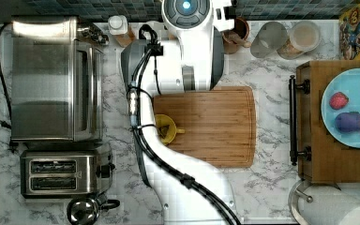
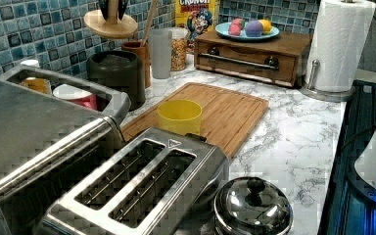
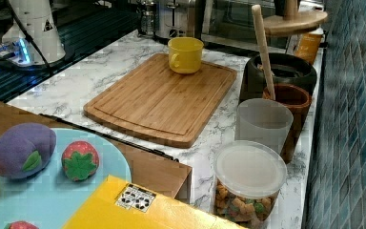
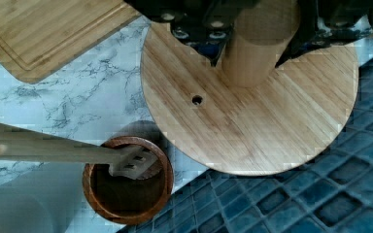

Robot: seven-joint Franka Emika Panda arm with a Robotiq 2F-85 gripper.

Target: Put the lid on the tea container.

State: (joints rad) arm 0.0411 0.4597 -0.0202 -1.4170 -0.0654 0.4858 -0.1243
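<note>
Wrist view shows the fingers [image 4: 257,29] squeezed on the knob of the round wooden lid [image 4: 252,111], held up in the air. The tea container [image 2: 117,73] sits open on the worktop [image 2: 293,132], below the fingers. Lifting is done. Lowering the lid onto it is left.

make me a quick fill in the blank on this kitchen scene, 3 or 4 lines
1. The gripper holds the wooden lid by its ____.
2. The yellow cup stands on the ____ board.
3. In the left view the lid hangs ____ the tea container.
4. The wooden utensil leans in the ____ cup.

Missing words: knob; cutting; above; brown
</note>
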